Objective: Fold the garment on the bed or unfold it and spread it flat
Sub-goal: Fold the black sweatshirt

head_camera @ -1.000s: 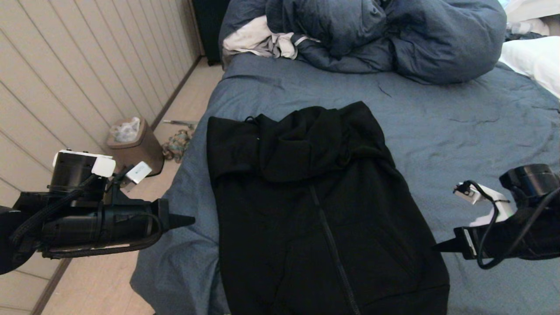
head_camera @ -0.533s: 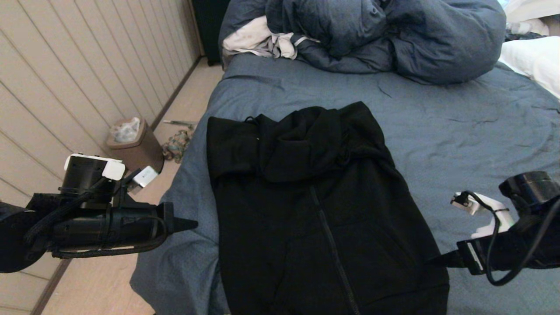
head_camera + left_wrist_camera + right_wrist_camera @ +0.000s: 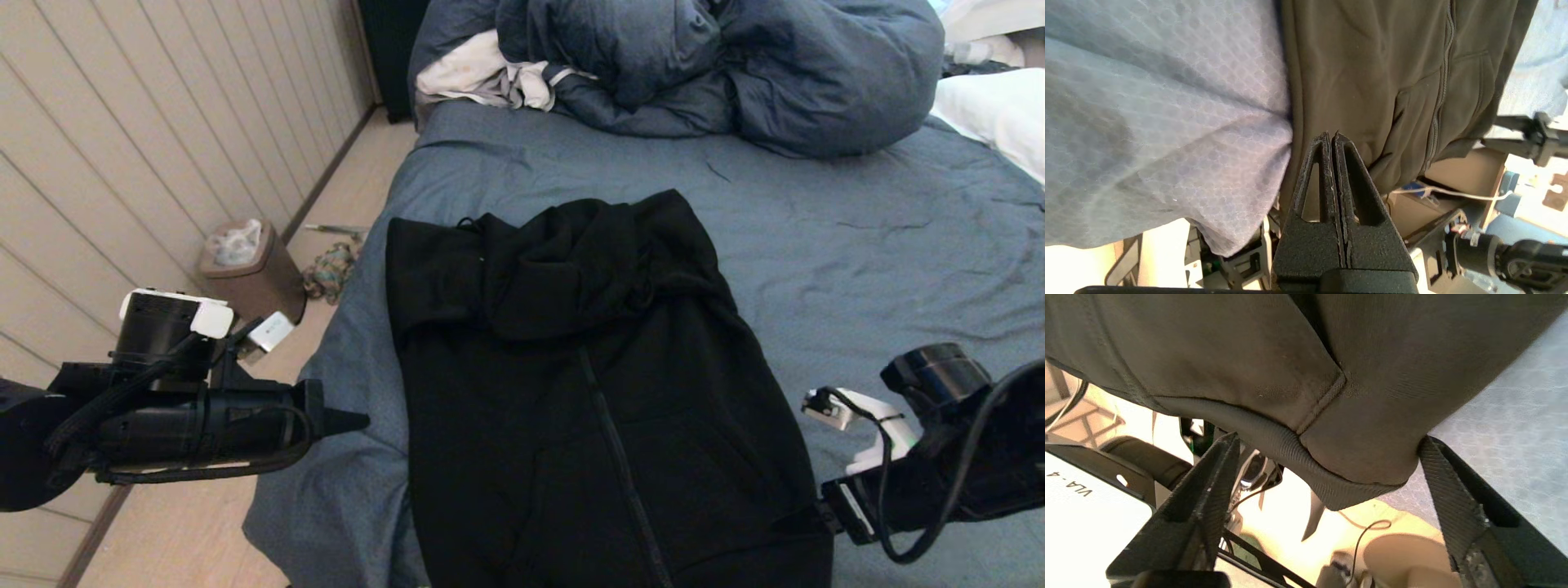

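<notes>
At the left edge of the head view your left claw is hovering beside the bed, pinched fully shut on nothing, its tip pointing at the left side of the garment but apart from it.

In the middle of the frame the garment is lying zipper up on the sheet, hood bunched at the top, its hem running out of the bottom of the frame over the bed's near edge.

At the lower right your right claw is standing wide open around the garment's lower right corner; in the right wrist view the ribbed hem corner is sitting between the two fingers, with nothing gripped yet.

You are looking to be at the grasp step for the hem, likely ahead of a fold up toward the hood. Next you will probably need to close the right claw on that corner, and bring the left claw in to take the opposite corner.
</notes>
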Robot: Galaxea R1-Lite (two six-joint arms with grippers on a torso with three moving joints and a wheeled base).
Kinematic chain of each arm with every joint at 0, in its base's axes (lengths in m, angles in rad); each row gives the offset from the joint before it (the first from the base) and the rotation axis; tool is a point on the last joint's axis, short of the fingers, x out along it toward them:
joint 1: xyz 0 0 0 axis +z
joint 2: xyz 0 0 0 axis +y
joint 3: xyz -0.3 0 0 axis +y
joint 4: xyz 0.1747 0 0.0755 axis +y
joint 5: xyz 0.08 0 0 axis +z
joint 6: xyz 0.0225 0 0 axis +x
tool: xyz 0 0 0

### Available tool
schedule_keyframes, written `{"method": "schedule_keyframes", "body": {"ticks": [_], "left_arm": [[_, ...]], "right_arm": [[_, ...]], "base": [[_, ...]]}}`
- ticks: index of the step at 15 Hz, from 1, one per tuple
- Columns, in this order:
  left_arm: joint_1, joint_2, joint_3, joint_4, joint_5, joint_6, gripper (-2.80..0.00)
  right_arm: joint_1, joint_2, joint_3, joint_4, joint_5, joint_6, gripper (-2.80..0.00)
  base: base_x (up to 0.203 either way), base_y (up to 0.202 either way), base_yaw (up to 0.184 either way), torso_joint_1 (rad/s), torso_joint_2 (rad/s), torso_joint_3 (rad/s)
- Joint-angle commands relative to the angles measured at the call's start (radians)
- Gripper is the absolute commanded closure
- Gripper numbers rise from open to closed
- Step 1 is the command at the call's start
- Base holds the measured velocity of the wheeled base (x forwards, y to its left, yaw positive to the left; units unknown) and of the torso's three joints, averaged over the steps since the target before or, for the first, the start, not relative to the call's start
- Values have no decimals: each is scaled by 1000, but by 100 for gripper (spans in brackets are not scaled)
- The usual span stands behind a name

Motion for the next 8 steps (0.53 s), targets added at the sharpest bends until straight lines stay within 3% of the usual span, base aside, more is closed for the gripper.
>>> {"method": "schedule_keyframes", "body": {"ticks": [1, 8], "left_arm": [[0, 12, -1, 0, -6, -3, 0], [0, 29, -3, -3, -6, -3, 0]], "right_arm": [[6, 31, 4, 2, -4, -3, -280], [40, 34, 42, -3, -50, -29, -280]], "base": [[0, 0, 0, 0, 0, 0], [0, 0, 0, 0, 0, 0]]}}
